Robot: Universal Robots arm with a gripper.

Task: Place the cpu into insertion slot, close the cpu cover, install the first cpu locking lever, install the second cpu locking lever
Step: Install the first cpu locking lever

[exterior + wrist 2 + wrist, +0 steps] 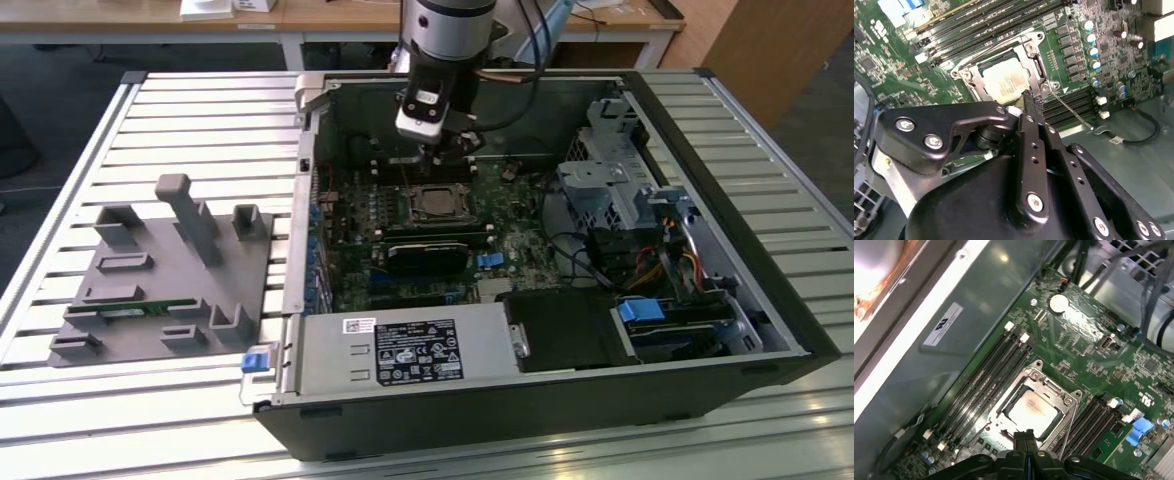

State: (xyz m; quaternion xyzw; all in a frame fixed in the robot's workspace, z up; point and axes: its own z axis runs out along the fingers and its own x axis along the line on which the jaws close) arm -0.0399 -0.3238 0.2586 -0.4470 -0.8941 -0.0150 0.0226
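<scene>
The slatted table (200, 100) carried an open computer case (801, 330), with a grey moulded fixture (147, 290) lying close beside it at the exterior view's left. From my remote station I had the arm (447, 40) reaching down into the far half of the case, over the green motherboard (534, 250). The gripper (447, 150) hung just beyond the far edge of the insertion slot (411, 205). Both wrist views showed its fingers pressed together, pinched to a narrow point (1031, 100) (1025, 434) with nothing visible between them. The tip sat at the socket's rim. The cpu (1031, 412) lay flat inside the slot, its pale metal face up. The cpu cover (1054, 387) lay down around it as a silvery frame. A thin metal lever (1071, 112) ran from one corner of the socket out across the black memory slots (984, 385). Its hooked end (1100, 130) rested beside the board's edge.
</scene>
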